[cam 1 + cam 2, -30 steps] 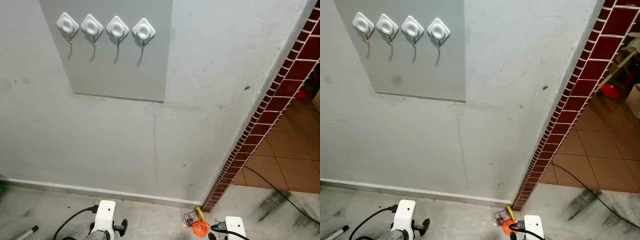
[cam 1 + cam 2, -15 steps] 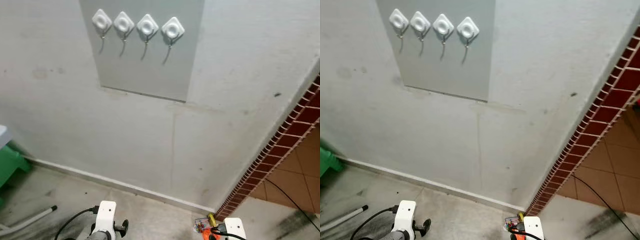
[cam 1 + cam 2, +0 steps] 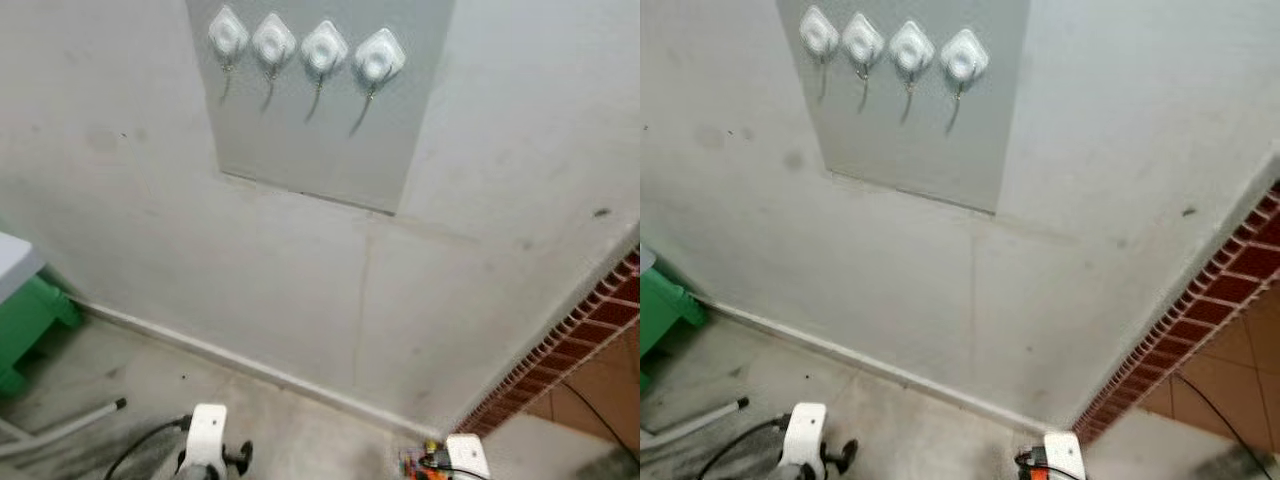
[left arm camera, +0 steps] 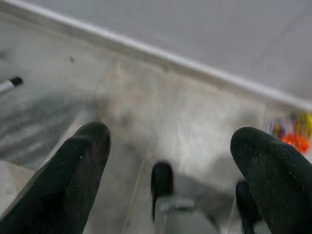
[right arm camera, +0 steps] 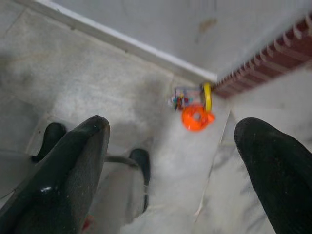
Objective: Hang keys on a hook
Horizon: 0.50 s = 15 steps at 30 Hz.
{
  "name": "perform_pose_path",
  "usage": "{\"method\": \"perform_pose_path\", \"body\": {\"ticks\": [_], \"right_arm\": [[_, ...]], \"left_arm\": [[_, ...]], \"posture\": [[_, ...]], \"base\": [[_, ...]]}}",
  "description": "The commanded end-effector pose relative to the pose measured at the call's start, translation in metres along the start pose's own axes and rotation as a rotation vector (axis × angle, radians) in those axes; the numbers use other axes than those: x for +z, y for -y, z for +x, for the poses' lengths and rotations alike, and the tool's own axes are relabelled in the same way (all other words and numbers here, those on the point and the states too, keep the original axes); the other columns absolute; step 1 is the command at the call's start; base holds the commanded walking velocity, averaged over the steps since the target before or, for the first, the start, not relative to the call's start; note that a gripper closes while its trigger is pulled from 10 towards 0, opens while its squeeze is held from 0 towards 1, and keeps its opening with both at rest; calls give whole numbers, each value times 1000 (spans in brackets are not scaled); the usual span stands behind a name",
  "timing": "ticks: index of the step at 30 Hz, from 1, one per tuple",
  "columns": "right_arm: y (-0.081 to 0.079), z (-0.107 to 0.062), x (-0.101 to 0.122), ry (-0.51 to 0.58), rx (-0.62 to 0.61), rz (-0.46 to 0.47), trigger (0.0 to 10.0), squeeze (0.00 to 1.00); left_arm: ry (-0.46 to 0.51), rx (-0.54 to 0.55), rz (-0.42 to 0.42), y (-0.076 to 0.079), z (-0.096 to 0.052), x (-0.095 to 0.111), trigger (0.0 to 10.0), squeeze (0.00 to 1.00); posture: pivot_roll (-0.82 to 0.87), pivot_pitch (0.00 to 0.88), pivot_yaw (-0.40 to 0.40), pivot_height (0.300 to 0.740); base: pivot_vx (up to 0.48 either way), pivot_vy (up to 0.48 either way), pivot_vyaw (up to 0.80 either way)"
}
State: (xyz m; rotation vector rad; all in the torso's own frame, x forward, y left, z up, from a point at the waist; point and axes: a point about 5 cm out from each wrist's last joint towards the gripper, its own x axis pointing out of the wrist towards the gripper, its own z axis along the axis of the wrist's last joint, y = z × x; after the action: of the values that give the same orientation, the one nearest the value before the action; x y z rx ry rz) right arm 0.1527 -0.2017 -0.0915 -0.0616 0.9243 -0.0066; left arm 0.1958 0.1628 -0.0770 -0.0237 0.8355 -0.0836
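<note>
The keys are not yet picked up, so the step in hand, as I judge it, is turning left to reach them. The left gripper (image 4: 168, 161) hangs low over the floor (image 3: 150, 390) with its jaws spread and nothing between them; it looks idle and would best keep out of the way. Further right, the right gripper (image 5: 170, 161) also has its jaws spread wide and empty, poised above some colourful things, which lie on the floor near the foot of the wall, just beside the end of the red brick edging (image 5: 263, 68). To do this well the robot should turn left to the keys, bring the right jaws down square over the bunch, and close on the ring, not on the loose tags.

The things on the floor are small: a bright orange round piece, a yellow loop, and some multicoloured bits, blurred. Up on the wall, four white hooks (image 3: 300, 45) sit in a row on a grey panel (image 3: 320, 140), all bare.
</note>
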Motion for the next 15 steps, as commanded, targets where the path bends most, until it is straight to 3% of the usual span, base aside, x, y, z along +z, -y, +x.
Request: {"method": "perform_pose_path", "body": {"ticks": [1, 15], "right_arm": [[-3, 0, 0, -3, 7, 2, 10000, 0], [-4, 0, -2, -5, 7, 11, 10000, 0]], "left_arm": [[-26, 4, 2, -4, -3, -8, 10000, 0], [-22, 2, 13, -4, -2, -6, 10000, 0]], "posture": [[-28, 0, 5, 740], [-29, 0, 7, 740]], "base": [[0, 0, 800], [0, 0, 800]]}}
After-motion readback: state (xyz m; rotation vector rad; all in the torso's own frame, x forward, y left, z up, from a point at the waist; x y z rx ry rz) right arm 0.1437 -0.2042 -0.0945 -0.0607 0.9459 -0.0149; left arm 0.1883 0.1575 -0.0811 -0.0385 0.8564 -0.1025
